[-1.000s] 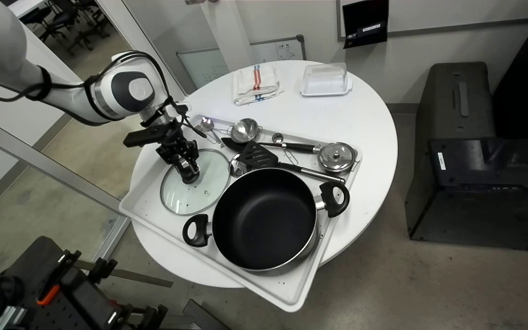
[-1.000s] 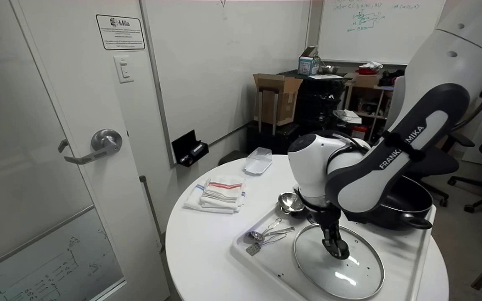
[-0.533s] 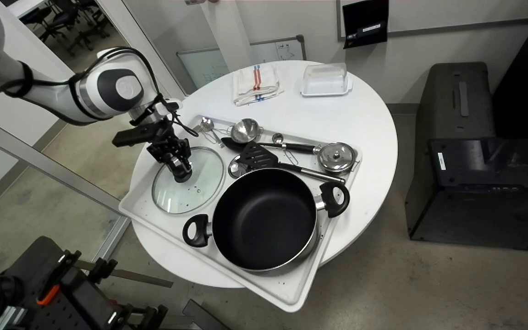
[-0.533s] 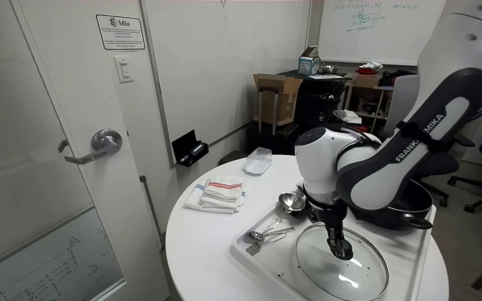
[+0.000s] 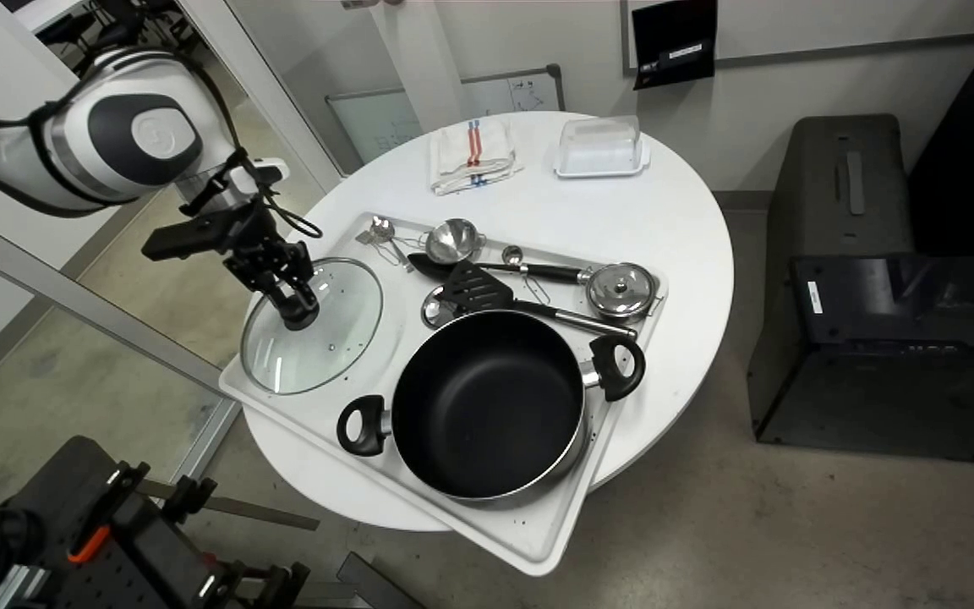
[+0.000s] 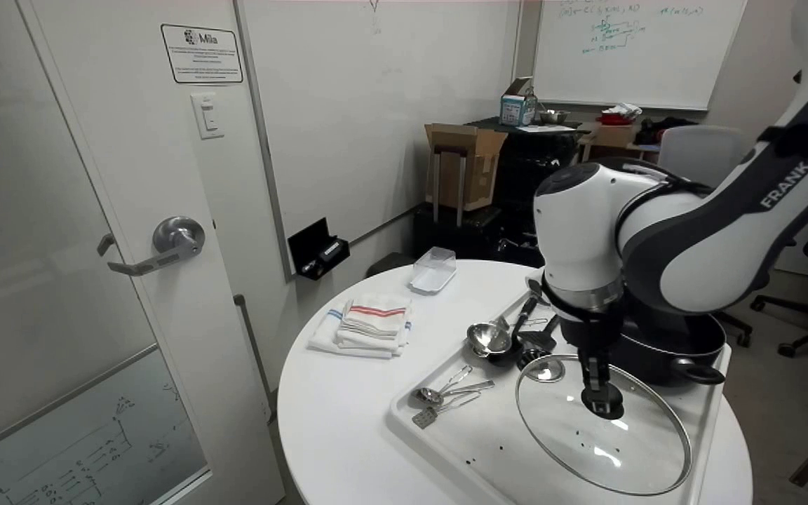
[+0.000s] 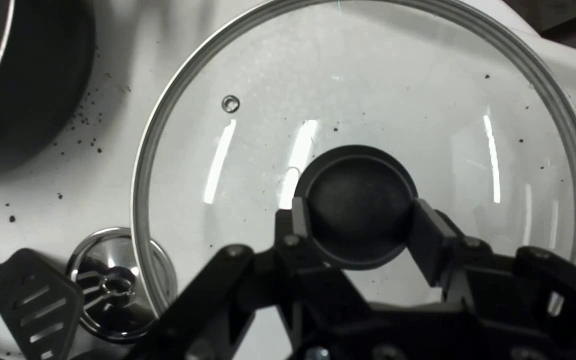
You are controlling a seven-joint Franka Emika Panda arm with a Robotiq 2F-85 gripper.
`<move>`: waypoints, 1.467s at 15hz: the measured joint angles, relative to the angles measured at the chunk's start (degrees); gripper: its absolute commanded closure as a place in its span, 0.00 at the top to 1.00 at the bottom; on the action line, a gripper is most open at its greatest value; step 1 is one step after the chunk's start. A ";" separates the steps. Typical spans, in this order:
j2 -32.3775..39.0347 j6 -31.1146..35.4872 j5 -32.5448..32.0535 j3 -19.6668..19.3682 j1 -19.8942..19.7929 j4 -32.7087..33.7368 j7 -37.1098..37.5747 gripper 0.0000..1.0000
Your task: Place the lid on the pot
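Note:
The clear glass lid (image 5: 339, 317) with its metal rim hangs in the air, slightly tilted, above the left part of the white tray (image 5: 538, 554). It also shows in an exterior view (image 6: 635, 463) and fills much of the wrist view (image 7: 393, 90). My gripper (image 7: 360, 220) is shut on the lid's round black knob (image 7: 358, 195), with a finger pad on each side. The wide black pot (image 5: 491, 406) stands open on the tray, beside and below the lid, its inside bare. In an exterior view (image 6: 663, 358) the arm partly hides the pot; its edge shows in the wrist view (image 7: 33, 110).
A black slotted turner (image 5: 478, 289), a steel ladle bowl (image 5: 435, 306), a small strainer (image 5: 453, 241) and a small lidded pan (image 5: 620, 292) lie behind the pot. Pot handles (image 5: 363, 425) stick out. Folded towels (image 5: 474, 156) and a clear box (image 5: 601, 150) stand farther back.
My gripper has lifted the lid higher off the tray. Gripper and lid have moved left, away from the pot, in the exterior view from above. The pot has not moved.

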 measured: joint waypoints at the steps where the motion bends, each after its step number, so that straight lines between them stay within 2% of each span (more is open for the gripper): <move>1: -1.94 0.16 0.30 0.00 0.00 -1.69 0.57 0.25; 10: -17.35 0.56 1.75 -0.77 -1.33 -12.84 7.01 0.25; 15: -21.73 0.29 4.61 -2.49 -6.23 -14.13 6.95 0.25; 22: -22.71 0.11 11.27 -5.56 -13.15 -14.05 6.82 0.25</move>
